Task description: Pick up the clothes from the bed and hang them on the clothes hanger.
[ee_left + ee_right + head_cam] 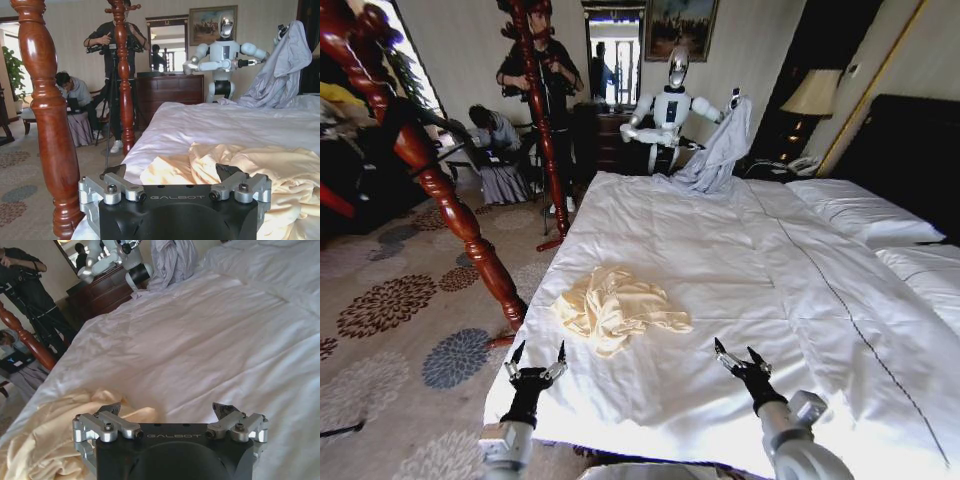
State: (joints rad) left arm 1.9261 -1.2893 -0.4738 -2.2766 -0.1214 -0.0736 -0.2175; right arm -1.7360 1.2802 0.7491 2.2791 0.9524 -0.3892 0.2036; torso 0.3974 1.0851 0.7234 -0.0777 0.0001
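The clothes point(615, 305) lie in a crumpled cream-yellow heap on the white bed point(740, 250), near its left front corner. My left gripper point(538, 362) hovers open at the bed's front edge, just short of the heap and slightly to its left. In the left wrist view the clothes point(280, 170) spread out right beyond the open left gripper point(172, 172). My right gripper point(740, 357) is open over bare duvet, to the right of the heap. In the right wrist view the clothes point(50, 440) sit off to one side of the right gripper point(167, 410). The clothes hanger is the red-brown wooden stand to the left of the bed.
A turned red-brown wooden post point(450, 200) rises close to the bed's left front corner, with a second post point(540, 110) farther back. Another robot point(670, 110) at the far end holds a grey garment point(720, 150). Pillows point(860, 210) lie at the right. Patterned carpet point(390, 300) lies to the left.
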